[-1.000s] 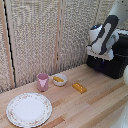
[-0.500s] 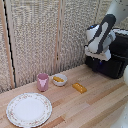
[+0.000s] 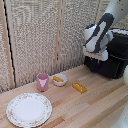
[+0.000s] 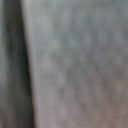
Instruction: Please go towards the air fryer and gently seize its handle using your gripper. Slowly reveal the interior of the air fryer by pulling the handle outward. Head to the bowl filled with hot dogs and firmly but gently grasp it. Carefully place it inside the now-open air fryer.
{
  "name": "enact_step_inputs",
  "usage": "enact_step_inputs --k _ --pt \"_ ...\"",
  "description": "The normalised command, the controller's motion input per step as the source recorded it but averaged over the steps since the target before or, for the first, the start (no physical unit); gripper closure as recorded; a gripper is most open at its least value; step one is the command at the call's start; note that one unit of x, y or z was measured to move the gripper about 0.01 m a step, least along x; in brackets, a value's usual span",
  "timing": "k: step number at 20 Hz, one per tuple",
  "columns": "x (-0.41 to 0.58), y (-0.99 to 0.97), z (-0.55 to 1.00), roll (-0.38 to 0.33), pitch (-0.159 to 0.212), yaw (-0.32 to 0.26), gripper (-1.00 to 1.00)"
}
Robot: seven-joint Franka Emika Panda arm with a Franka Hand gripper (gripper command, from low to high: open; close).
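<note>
Air fryer [image 3: 111, 57] behind arm in exterior view, wrist view only grey blur

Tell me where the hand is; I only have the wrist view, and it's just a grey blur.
Observer: The hand is right against the front of the air fryer, on the exterior view's right.
Operator: Am I gripping the handle?
Observer: Most likely.
Operator: Where's the bowl?
Observer: The bowl with the hot dogs sits on the table, between a pink cup and a loose orange block.
</note>
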Motion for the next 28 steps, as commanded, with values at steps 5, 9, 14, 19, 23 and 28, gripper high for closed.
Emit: enact_step_inputs --k 5,9,14,19,23,28 --pt "-0.337 0.83 0.40 0.110 -0.018 -0.004 1.00" --pt "-0.379 0.75 0.54 0.161 -0.033 0.000 1.00" --pt "-0.402 0.82 0.41 0.115 -0.033 0.000 1.00" --pt "-0.338 0.87 0.15 0.068 -0.044 -0.001 1.00" --pt "-0.070 0.56 -0.10 0.020 -0.022 0.000 1.00" --pt "0.048 0.34 -0.14 -0.048 0.001 0.001 1.00"
